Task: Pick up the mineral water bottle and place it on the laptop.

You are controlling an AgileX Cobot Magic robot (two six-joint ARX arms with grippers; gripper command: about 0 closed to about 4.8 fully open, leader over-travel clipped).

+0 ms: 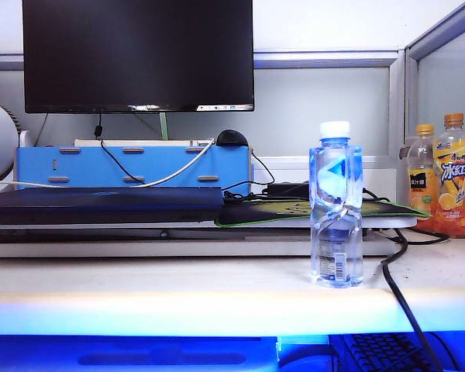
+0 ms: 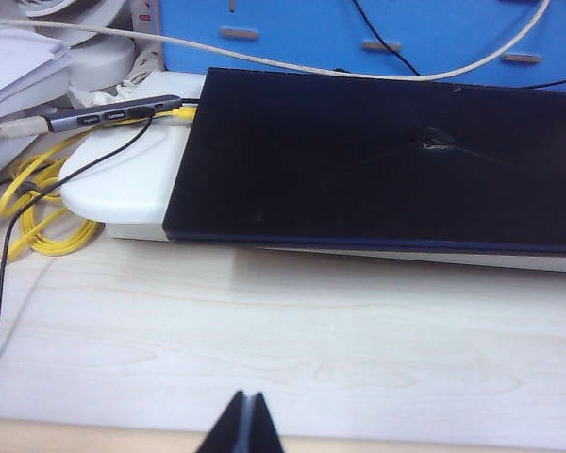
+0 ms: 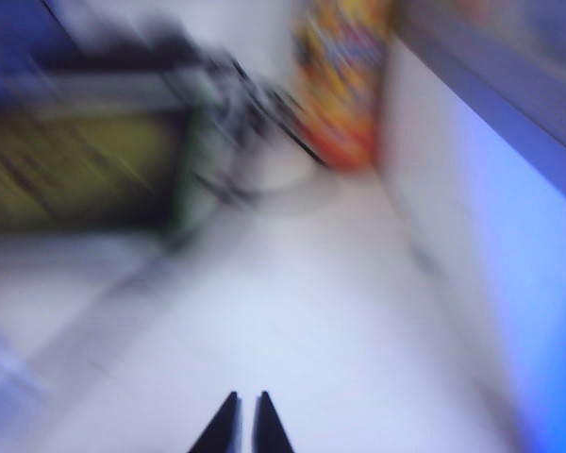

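The mineral water bottle (image 1: 336,209) stands upright on the pale desk, right of centre in the exterior view, white cap on top and nothing touching it. The laptop (image 1: 101,204) lies closed and flat on a white stand to its left; its dark lid (image 2: 377,160) covers the upper right of the left wrist view. My left gripper (image 2: 249,396) is shut and empty over bare desk in front of the laptop. My right gripper (image 3: 247,396) is shut with only a sliver between the fingers, over bare desk in a blurred view. Neither gripper appears in the exterior view, and neither wrist view shows the bottle.
Two orange-drink bottles (image 1: 455,174) stand at the far right by the partition. A green-edged mouse pad (image 1: 294,209) lies behind the water bottle. A monitor (image 1: 138,54) and blue box (image 1: 132,167) are at the back. A black cable (image 1: 403,294) crosses the desk edge. Yellow cable (image 2: 38,217) coils beside the stand.
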